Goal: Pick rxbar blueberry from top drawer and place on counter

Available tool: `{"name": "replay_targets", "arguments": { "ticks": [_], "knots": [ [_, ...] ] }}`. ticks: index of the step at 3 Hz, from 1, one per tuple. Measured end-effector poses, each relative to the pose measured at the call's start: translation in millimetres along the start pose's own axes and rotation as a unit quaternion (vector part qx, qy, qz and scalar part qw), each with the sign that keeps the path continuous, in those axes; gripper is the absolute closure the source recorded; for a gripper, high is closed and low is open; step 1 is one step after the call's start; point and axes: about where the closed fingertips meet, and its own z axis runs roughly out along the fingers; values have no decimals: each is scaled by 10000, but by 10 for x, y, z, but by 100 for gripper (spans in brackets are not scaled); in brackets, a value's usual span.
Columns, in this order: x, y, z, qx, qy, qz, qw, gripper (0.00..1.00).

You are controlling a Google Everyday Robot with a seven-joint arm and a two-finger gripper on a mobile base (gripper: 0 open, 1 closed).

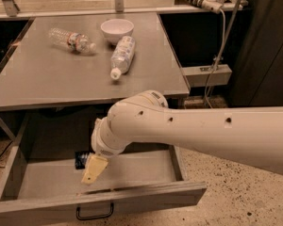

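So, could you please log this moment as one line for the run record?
stage: reaching | top drawer: open | claw: inside drawer, beside rxbar blueberry | bar: on drawer floor | counter: bar not yet placed

The gripper (pixel 94 168), low inside the top drawer (pixel 141 171), hides most of the rxbar blueberry (pixel 80 160) (just a dark sliver shows); the drawer's front handle is in view below.

The white arm (pixel 203 131) is stretching in from the right, its wrist (pixel 106 142) bending downward, with the gripper (pixel 94 169) pointing down low at centre-left of the view.
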Motion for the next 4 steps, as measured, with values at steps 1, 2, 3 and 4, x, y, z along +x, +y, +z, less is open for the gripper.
{"name": "replay_targets", "arguments": {
  "ticks": [1, 2, 3, 4],
  "knots": [
    [-70, -157, 148, -12, -64, -108, 9999, 0],
    [-67, -149, 315, -201, -77, -67, 9997, 0],
    [-66, -148, 320, -205, -77, -64, 9997, 0],
    [-70, -198, 416, -80, -100, -26, 9999, 0]
  ]
}}
